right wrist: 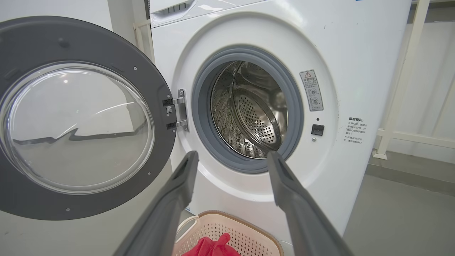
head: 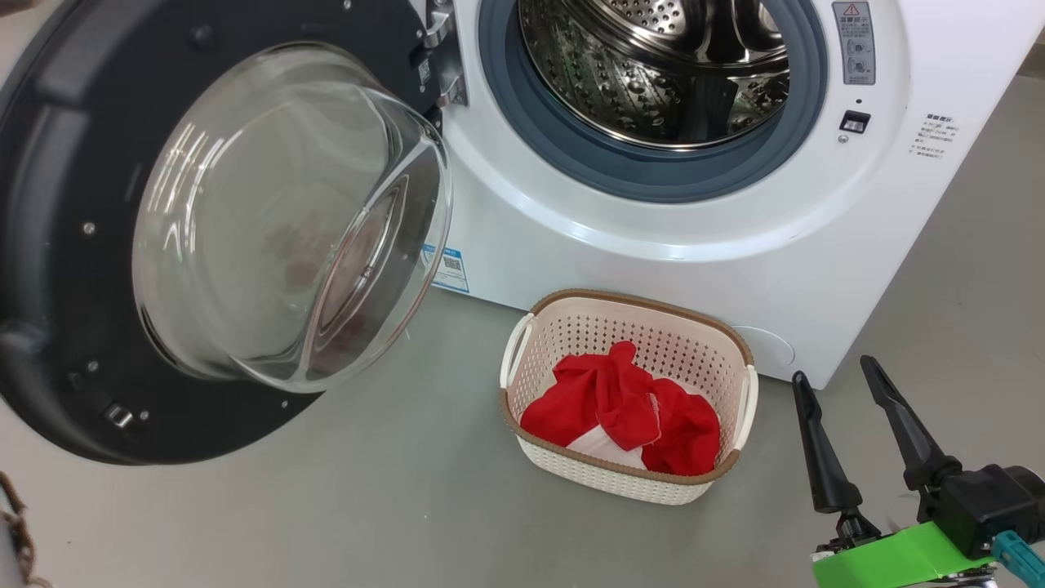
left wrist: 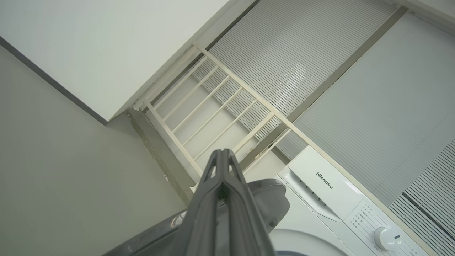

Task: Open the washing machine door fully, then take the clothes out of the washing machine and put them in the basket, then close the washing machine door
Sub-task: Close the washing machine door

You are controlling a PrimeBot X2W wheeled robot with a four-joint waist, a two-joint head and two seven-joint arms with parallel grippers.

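Right gripper (head: 833, 369) hangs low with its two fingers spread wide and nothing between them. Just to the left of those fingers and a little ahead sits the basket (head: 653, 343) on the floor (head: 367, 506), against the foot of the washing machine (head: 571, 229). The red clothes (head: 620, 400) lie heaped inside it, some white fabric showing. Beyond the fingertips, higher up, the drum (head: 653, 73) stands bare; no red shows in the part that can be seen. Far off to the gripper's left the door (head: 49, 245) is swung wide on its hinge.

Left gripper (left wrist: 223, 153) has its fingers pressed together on nothing, pointing up past the top of the machine. A dark curved edge, probably the door's rim, lies just behind them; whether they touch it I cannot tell.

So the opening looks done, and the unloading too, as far as the drum can be seen. Closing the door is what remains, and the left gripper seems the one placed for it.
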